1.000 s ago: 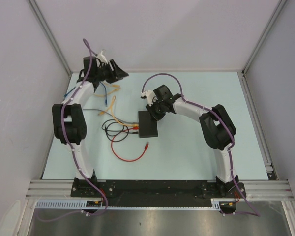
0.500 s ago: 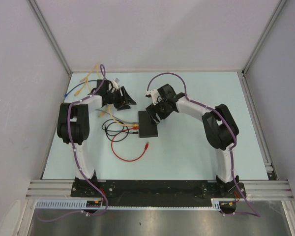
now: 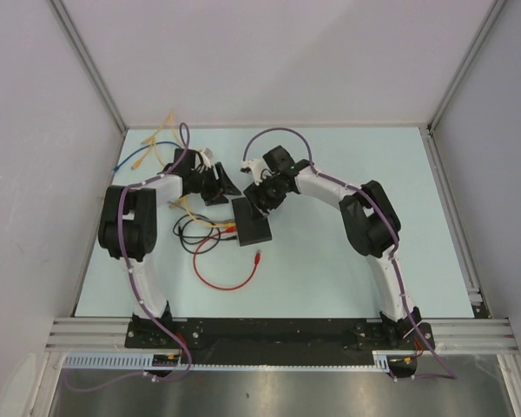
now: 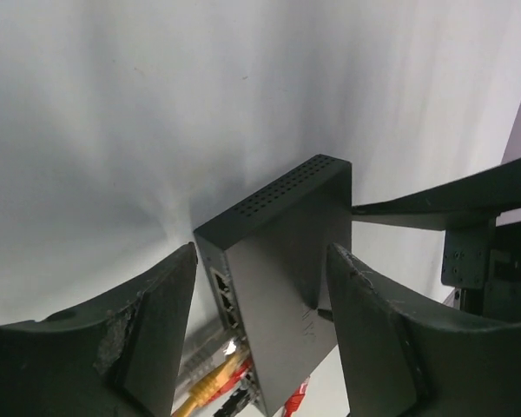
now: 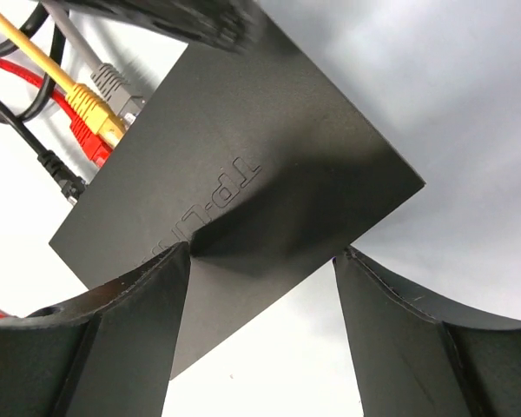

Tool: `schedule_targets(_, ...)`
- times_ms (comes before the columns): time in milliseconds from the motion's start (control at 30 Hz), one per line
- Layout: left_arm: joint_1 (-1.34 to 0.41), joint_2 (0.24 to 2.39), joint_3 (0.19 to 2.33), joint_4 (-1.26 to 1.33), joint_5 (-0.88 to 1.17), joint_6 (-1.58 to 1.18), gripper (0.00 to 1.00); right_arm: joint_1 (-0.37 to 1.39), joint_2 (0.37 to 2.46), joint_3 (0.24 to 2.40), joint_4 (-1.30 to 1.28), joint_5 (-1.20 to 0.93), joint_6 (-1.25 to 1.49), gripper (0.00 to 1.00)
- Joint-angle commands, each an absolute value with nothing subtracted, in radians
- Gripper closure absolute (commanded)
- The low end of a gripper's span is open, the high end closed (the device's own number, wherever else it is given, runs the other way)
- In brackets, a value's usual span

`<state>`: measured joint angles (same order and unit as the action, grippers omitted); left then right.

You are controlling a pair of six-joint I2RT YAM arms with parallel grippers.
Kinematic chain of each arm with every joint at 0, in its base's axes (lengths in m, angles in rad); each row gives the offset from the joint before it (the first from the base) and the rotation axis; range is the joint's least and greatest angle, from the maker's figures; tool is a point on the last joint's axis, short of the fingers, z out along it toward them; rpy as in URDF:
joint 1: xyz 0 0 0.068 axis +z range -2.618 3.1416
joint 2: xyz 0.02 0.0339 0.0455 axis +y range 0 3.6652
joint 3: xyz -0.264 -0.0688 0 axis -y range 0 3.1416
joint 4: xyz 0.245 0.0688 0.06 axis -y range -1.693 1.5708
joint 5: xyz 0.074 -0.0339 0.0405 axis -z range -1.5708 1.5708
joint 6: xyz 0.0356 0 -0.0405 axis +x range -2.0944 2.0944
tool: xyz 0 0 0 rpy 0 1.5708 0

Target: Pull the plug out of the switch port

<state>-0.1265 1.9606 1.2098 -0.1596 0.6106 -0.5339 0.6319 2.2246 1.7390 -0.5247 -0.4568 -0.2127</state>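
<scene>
The black switch box (image 3: 252,224) lies flat mid-table, its ports (image 4: 222,292) in its left edge. A grey plug (image 5: 115,81), a yellow plug (image 5: 94,106), a red plug (image 5: 92,139) and a black plug (image 5: 65,184) sit side by side in that edge. My left gripper (image 3: 224,184) hovers open with the box's back-left corner between its fingers (image 4: 148,330). My right gripper (image 3: 256,201) is open over the box's back end. In the right wrist view its left finger (image 5: 139,330) touches the box top and the other finger hangs past the edge.
A loose red cable (image 3: 230,280) curls in front of the box, its free plug (image 3: 259,256) near the box's front corner. Black cable loops (image 3: 191,233) lie to the left. Yellow and blue cables (image 3: 152,148) are heaped at the back-left corner. Walls enclose three sides.
My left arm swung from the back-left corner down to the box's back-left corner. My right gripper opened and shifted left, and the box slid and turned slightly leftward.
</scene>
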Motion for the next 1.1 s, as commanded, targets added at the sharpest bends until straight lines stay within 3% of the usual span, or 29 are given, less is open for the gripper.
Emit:
schedule_targets(0, -0.129, 1.858, 1.207, -0.167, 0.551, -0.522, 0.34, 0.673, 2.223, 1.798, -0.526, -0.442, -0.25, 0.27)
schedule_targets(133, -0.115, 1.845, 1.298, -0.277, 0.549, -0.372, 0.37, 0.65, 2.162, 1.766, -0.512, -0.365, -0.247, 0.25)
schedule_targets(233, -0.091, 1.859, 1.347, -0.394, 0.593, -0.24, 0.45, 0.614, 2.097, 1.747, -0.514, -0.376, -0.216, 0.27)
schedule_targets(367, -0.051, 1.838, 1.281, -0.405, 0.667, -0.16, 0.5, 0.612, 2.056, 1.741, -0.528, -0.432, -0.213, 0.42)
schedule_targets(433, -0.049, 1.845, 1.281, -0.436, 0.692, -0.102, 0.5, 0.627, 2.062, 1.741, -0.526, -0.442, -0.216, 0.59)
schedule_targets(467, -0.051, 1.854, 1.292, -0.469, 0.704, -0.092, 0.5, 0.64, 2.077, 1.747, -0.528, -0.445, -0.228, 0.75)
schedule_targets(567, -0.051, 1.904, 1.315, -0.521, 0.736, -0.066, 0.46, 0.652, 2.109, 1.776, -0.523, -0.433, -0.229, 0.99)
schedule_targets(733, -0.051, 1.953, 1.333, -0.537, 0.79, -0.008, 0.43, 0.661, 2.175, 1.805, -0.52, -0.475, -0.218, 1.0)
schedule_targets(900, -0.054, 1.994, 1.358, -0.578, 0.782, 0.034, 0.52, 0.67, 2.236, 1.859, -0.587, -0.597, -0.273, 1.0)
schedule_targets(1067, -0.071, 2.016, 1.373, -0.626, 0.778, 0.09, 0.54, 0.672, 2.284, 1.873, -0.585, -0.611, -0.252, 1.0)
